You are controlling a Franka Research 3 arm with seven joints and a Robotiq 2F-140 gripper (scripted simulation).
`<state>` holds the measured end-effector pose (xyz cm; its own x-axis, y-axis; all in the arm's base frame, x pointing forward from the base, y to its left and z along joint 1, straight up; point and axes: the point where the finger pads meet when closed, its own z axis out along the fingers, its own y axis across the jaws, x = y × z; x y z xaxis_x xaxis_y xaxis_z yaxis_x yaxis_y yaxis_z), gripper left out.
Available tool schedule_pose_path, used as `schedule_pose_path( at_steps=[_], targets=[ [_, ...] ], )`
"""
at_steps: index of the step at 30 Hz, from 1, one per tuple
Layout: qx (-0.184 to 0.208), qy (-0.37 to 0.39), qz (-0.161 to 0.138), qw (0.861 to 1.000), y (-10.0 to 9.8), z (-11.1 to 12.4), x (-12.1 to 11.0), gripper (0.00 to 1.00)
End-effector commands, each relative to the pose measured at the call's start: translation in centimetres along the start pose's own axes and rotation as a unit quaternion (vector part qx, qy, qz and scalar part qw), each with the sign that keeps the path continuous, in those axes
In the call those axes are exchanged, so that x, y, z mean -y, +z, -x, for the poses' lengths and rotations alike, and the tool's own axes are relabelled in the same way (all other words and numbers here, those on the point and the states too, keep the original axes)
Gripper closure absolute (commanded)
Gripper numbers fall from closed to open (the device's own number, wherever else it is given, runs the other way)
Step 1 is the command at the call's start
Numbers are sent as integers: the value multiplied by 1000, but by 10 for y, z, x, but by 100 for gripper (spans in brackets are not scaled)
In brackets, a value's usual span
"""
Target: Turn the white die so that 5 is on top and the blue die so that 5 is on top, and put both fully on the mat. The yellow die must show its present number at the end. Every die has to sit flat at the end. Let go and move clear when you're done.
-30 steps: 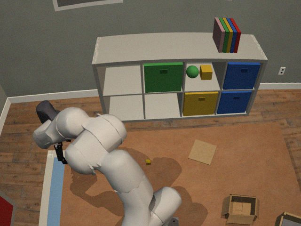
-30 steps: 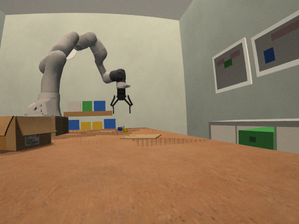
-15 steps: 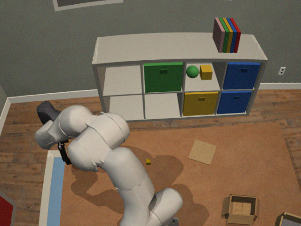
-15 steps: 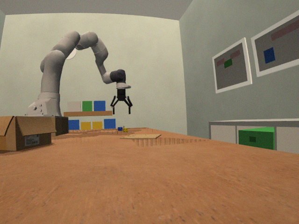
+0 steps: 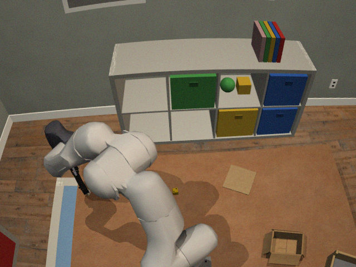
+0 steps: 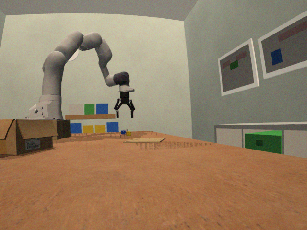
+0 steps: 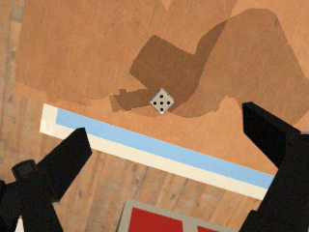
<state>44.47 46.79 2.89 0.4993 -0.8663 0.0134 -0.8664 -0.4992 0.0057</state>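
Grey-walled room with plank floor, seen from above, from floor level and from the wrist; orange-brown rug (image 5: pixel 287 186) spread before a white shelf unit (image 5: pixel 201 55) carrying coloured bins and a row of books (image 5: pixel 267 41). Tan mat (image 5: pixel 239 179) flat on the rug, right of centre, with nothing resting on it. Open cardboard box (image 5: pixel 283 251) near the rug's lower right part. Gripper (image 6: pixel 124 114) hung well above the floor at the end of the bent arm (image 5: pixel 123 161), fingers spread to their widest and nothing between them. White die (image 7: pixel 161 101) flat on the rug, in shadow, just inside the rug's edge and near a blue-and-cream strip (image 7: pixel 159 150), five pips uppermost, well apart from the mat; hidden behind the arm in the top view. Yellow die (image 5: pixel 174 191) on the rug left of the mat, clear of it, pips too small to count. Blue die (image 6: pixel 123 132) just beside the yellow die in the floor-level view, top face unreadable, not on the mat.
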Motion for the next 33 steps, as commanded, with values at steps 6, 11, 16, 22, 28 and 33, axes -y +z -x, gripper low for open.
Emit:
schedule_pose_path(
  at_steps=[6, 11, 16, 22, 28, 33],
  targets=[
    [3, -131, -1, 991, 4, -1, 0, 0],
    [3, -175, -1, 985, 6, -1, 0, 0],
    [3, -211, -2, 977, 7, -2, 0, 0],
    [4, -267, -2, 964, 9, -2, 0, 0],
    [4, -318, -3, 948, 11, -2, 0, 0],
    [4, -356, -4, 935, 12, -2, -1, 0]
  ],
)
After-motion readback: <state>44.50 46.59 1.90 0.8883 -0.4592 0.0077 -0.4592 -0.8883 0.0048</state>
